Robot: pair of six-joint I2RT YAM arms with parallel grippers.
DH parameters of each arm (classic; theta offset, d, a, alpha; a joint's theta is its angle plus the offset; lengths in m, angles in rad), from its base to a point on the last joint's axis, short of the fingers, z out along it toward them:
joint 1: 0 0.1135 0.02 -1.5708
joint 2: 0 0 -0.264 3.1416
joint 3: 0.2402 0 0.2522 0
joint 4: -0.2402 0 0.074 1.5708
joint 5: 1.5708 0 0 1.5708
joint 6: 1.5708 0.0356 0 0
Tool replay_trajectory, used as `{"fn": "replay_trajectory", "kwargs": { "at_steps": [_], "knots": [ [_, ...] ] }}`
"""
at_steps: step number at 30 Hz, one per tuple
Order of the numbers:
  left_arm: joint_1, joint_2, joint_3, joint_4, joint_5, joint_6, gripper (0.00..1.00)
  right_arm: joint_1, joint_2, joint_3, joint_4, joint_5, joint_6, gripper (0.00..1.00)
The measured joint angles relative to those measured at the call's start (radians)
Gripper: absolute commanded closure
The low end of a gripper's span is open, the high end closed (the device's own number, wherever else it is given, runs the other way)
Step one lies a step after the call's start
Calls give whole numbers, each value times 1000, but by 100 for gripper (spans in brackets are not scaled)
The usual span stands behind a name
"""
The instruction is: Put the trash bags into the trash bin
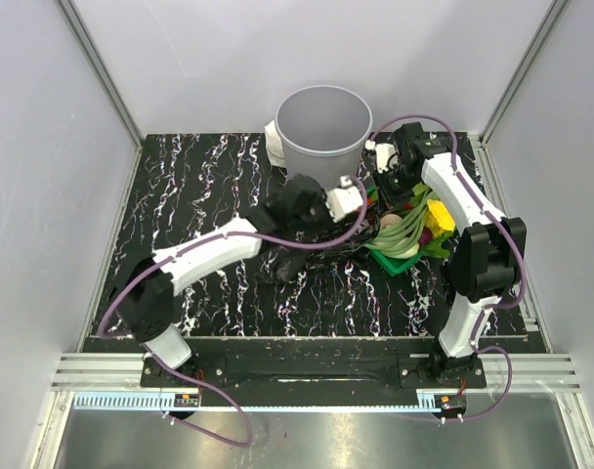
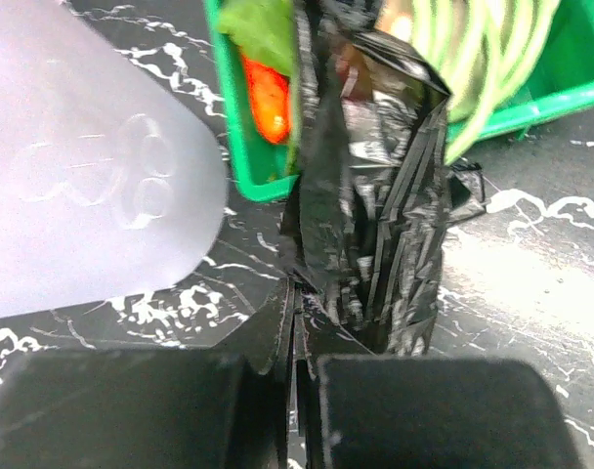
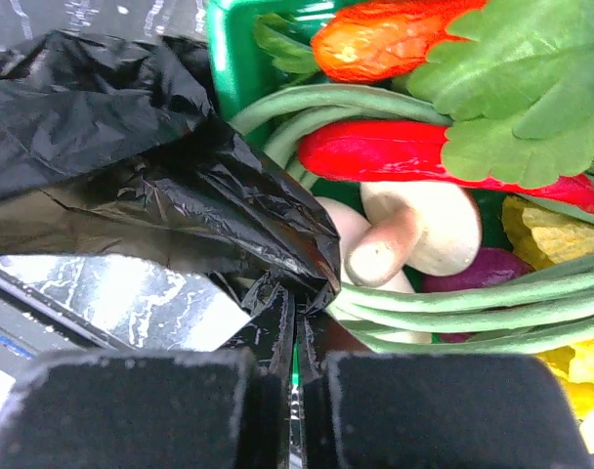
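- Between bin (image 1: 323, 122) and green basket (image 1: 395, 262), over the marbled black table (image 1: 199, 186): black bag (image 2: 375, 225), crumpled, outside the bin, lying against the basket's wall.
- At left gripper (image 2: 295, 357): jaws closed to a slit, bag film pinched between them.
- At right gripper (image 3: 295, 357): jaws likewise closed on a bag fold, just beside the basket's vegetables (image 3: 414, 225).

White-and-black arms (image 1: 204, 254) trail purple cables (image 1: 434, 120), ending in black fingers (image 2: 131, 410).
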Motion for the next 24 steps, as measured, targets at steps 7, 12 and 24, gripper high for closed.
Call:
{"fn": "replay_trajectory", "kwargs": {
  "at_steps": [7, 12, 24],
  "knots": [
    [150, -87, 140, -146, 124, -40, 100, 6, -84, 2, 0, -98, -19, 63],
    [200, -113, 236, -219, 148, -66, 100, 43, -137, 27, 1, -134, -21, 51],
    [249, -92, 496, -372, 125, -186, 100, 119, -306, 38, 70, -296, 13, 49]
  ]
}}
